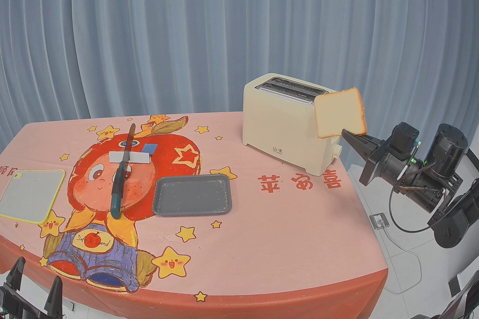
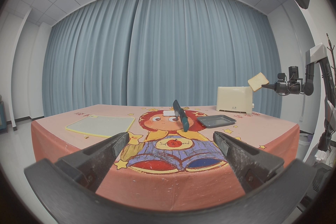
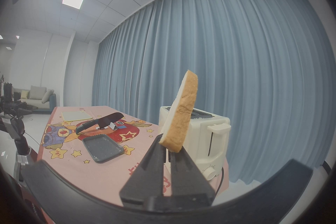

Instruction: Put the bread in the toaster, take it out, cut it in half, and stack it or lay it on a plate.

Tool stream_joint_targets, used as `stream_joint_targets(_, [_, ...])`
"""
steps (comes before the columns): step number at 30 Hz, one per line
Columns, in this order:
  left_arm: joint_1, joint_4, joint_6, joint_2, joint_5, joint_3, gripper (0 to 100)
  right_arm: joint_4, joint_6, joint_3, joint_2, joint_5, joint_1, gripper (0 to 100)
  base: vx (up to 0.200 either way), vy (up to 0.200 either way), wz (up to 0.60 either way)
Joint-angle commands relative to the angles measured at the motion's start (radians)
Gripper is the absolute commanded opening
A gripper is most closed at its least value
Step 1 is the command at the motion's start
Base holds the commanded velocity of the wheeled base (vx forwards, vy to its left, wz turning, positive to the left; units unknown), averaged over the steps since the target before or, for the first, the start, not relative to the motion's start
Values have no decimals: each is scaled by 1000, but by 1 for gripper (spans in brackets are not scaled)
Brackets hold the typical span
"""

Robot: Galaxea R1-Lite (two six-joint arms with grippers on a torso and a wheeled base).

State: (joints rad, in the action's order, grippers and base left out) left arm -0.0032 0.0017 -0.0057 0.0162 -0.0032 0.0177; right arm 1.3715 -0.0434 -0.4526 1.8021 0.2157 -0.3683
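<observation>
**Right gripper** (image 1: 350,135) pinching the lower edge of the pale, brown-crusted slice of bread (image 1: 340,112). The slice is held tilted in the air at 3 o'clock of the cream two-slot toaster (image 1: 282,128), about over the right edge of the pink cartoon-printed table (image 1: 279,240). **Left gripper** (image 2: 170,136) spread, off the table's 7 o'clock corner.

Gripped by so narrow a margin, the slice may pivot, tear or slip to the floor, or catch a slot rim if lowered askew.

At the toaster's 8 o'clock lie the grey rectangular tray (image 1: 192,194), the teal-handled knife (image 1: 121,173) and the yellow-rimmed cutting board (image 1: 30,194); none appears to obstruct the bread.
</observation>
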Motion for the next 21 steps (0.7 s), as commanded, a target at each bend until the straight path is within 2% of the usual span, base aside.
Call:
stream_joint_targets(1, [0,0,0,-13,0,-18,100,-2,-4,-18,5,19,32,0,0,0,0])
stream_joint_targets(8, [0,0,0,-13,0,-18,100,-3,-39,-51,10,77,95,0,0,0,0])
stream_joint_targets(21, [0,0,0,-13,0,-18,100,-5,-69,-123,92,85,112,0,0,0,0])
